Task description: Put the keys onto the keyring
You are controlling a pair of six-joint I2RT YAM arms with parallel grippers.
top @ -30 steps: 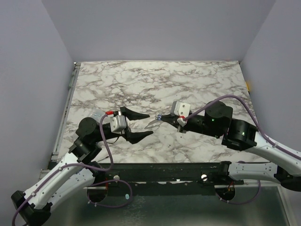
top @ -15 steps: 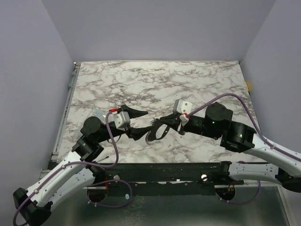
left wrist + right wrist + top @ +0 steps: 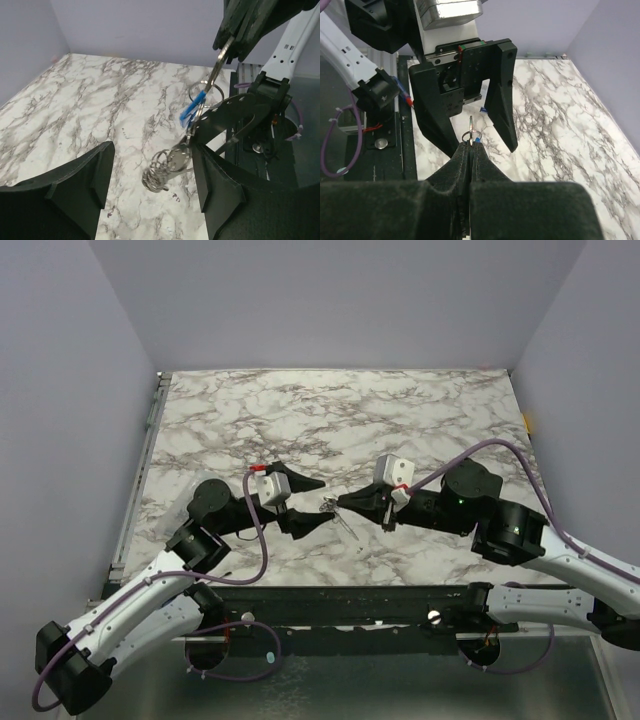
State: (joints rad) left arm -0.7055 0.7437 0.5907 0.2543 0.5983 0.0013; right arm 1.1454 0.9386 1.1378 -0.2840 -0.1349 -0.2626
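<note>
My right gripper point(image 3: 341, 503) is shut on the keyring point(image 3: 216, 75), a thin grey metal band seen edge-on, and holds it above the table. The blue-headed key point(image 3: 191, 111) hangs from it beside a small round ring point(image 3: 205, 93). A bunch of silver keys and coils point(image 3: 164, 171) dangles at its lower end. My left gripper point(image 3: 322, 503) faces the right one, open, its fingers point(image 3: 82, 180) on either side of that bunch and apart from it. From the right wrist view only the ring's top point(image 3: 471, 135) shows above the shut gripper point(image 3: 470, 146).
The marble table point(image 3: 400, 420) stretches away behind both grippers. A clear plastic packet point(image 3: 200, 483) lies near the left edge beside my left arm. A black rail point(image 3: 330, 600) runs along the near edge.
My left gripper has moved right towards the right gripper. The dangling bunch now hangs between its open fingers. The right gripper stayed shut and shifted slightly.
</note>
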